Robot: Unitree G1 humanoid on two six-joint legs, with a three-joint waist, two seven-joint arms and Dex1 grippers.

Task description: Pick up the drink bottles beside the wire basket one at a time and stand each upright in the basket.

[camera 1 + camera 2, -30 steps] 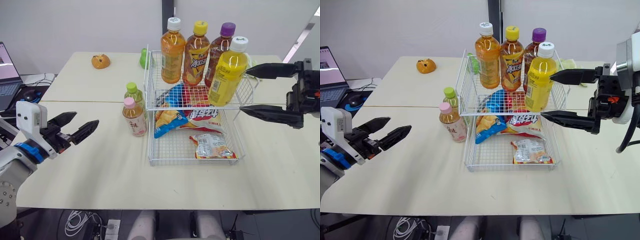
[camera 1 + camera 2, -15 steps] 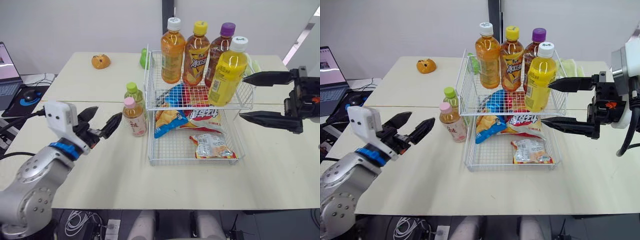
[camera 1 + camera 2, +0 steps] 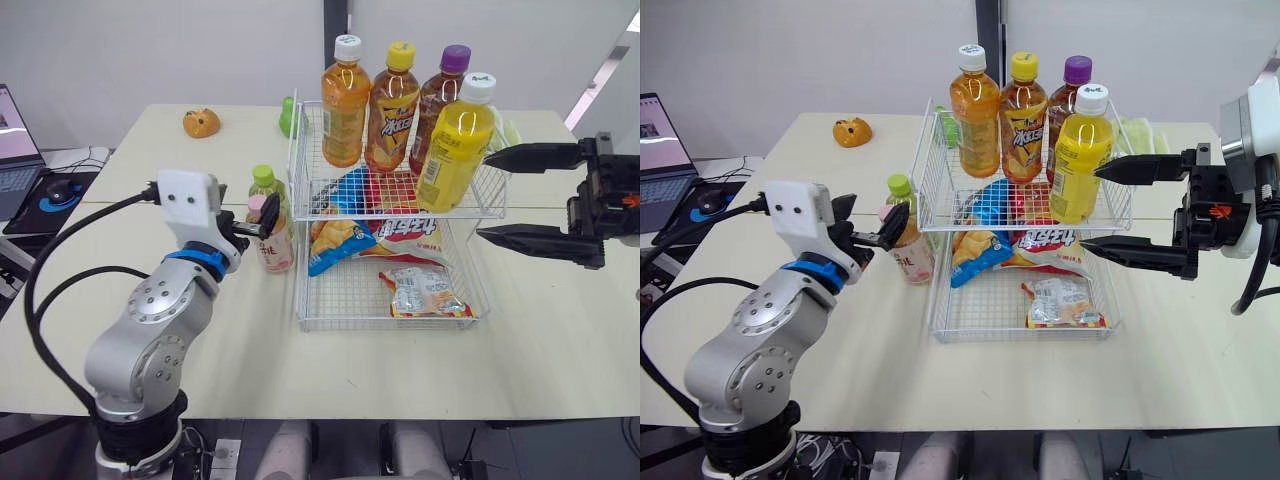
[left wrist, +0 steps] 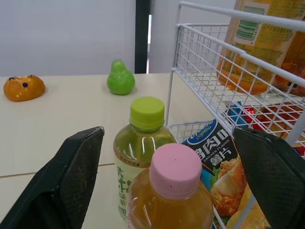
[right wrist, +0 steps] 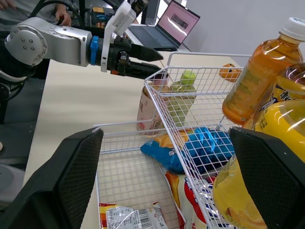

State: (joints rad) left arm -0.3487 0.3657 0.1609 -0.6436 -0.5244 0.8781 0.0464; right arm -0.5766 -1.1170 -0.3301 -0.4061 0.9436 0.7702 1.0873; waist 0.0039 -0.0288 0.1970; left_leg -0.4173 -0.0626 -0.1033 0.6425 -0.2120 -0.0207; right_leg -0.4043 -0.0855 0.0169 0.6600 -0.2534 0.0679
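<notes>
– Straddling the pink-capped bottle (image 4: 175,170): that is where my left gripper (image 4: 167,136) is. The fingers are spread, one on each side of the cap, and there is a gap on both sides.

– Where does that bottle stand?

– It stands upright on the table (image 3: 560,340), just outside the left wall of the wire basket (image 3: 393,324). The green-capped bottle (image 4: 147,113) stands right behind it, on the side away from my wrist. That one is upright too.

– And your right gripper (image 3: 483,196)?

– It is spread wide at the basket's right side and holds nothing. One finger is level with the middle of the yellow bottle (image 3: 455,150). The other is lower, near where the upper tier meets the lower one. I cannot tell whether the upper tip touches the wire.

– What is in the basket?

– Four bottles stand in the upper tier, with the yellow one at the front right. Behind it are an orange bottle with a white cap (image 3: 345,105), a yellow-capped bottle (image 3: 392,110) and a purple-capped bottle (image 3: 440,90). Snack bags (image 3: 425,290) lie in the lower tier.
</notes>
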